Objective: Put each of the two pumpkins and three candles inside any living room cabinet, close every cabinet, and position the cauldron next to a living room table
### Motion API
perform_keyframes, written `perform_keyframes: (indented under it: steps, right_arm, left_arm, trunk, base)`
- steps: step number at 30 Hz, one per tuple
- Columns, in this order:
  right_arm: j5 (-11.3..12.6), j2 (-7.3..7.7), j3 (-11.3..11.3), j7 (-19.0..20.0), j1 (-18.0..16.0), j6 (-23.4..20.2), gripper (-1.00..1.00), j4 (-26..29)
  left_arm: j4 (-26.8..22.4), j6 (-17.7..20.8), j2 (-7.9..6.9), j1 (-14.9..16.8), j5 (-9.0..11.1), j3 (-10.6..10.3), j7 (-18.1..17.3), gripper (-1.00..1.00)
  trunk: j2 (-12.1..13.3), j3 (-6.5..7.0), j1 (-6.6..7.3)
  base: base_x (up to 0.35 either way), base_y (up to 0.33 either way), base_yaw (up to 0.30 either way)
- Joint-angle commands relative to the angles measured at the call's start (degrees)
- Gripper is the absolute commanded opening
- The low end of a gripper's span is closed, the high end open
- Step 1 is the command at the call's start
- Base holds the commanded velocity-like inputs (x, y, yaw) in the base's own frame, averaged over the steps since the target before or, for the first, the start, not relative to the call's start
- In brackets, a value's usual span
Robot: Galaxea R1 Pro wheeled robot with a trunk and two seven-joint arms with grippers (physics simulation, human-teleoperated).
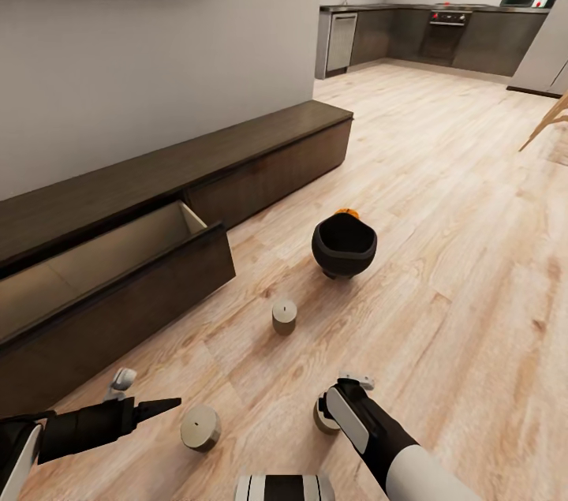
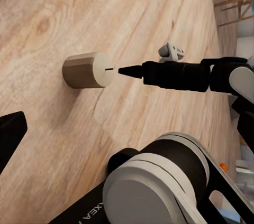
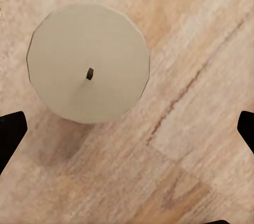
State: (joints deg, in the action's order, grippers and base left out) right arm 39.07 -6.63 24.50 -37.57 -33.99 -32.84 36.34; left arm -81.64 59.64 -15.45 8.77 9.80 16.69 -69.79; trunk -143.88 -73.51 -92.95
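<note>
wood floor (image 1: pixel 442 193) with three candles, cauldron (image 1: pixel 344 246) before pumpkin (image 1: pixel 346 212), right gripper (image 3: pixel 127 129) spread above one candle (image 3: pixel 88 70)

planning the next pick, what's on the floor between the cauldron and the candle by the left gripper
In the head view, another candle stands between the cauldron and the candle by the left gripper; otherwise bare floor.

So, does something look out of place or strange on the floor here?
Yes. Three candles stand loose on the wooden floor, and the cauldron sits mid-floor with a pumpkin peeking out behind it. One cabinet drawer hangs open.
</note>
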Motion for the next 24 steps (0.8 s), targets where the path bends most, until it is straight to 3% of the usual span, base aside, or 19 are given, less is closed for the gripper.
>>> perform_keyframes:
  steps: [1,17,24]
  right_arm:
    - [0.41,0.04,0.27,-0.23,-0.05,-0.11,1.0,0.08]
    - [0.17,0.11,0.29,0.65,-0.04,-0.04,1.0,0.1]
    - [0.13,0.13,0.34,0.65,-0.03,0.06,1.0,0.1]
  left_arm:
    - [-0.01,0.36,-0.01,0.02,0.05,0.02,-0.14,1.0]
    - [-0.01,0.36,0.0,0.02,0.04,0.01,-0.17,1.0]
    - [-0.01,0.36,-0.03,0.02,0.04,0.09,-0.19,1.0]
  trunk:
    - [-0.02,-0.04,0.01]
    - [-0.02,-0.04,0.01]
    - [-0.11,-1.59,-0.17]
  base:
    - [0.022,0.048,0.0]
    - [0.075,0.056,0.0]
    - [0.002,0.001,0.0]
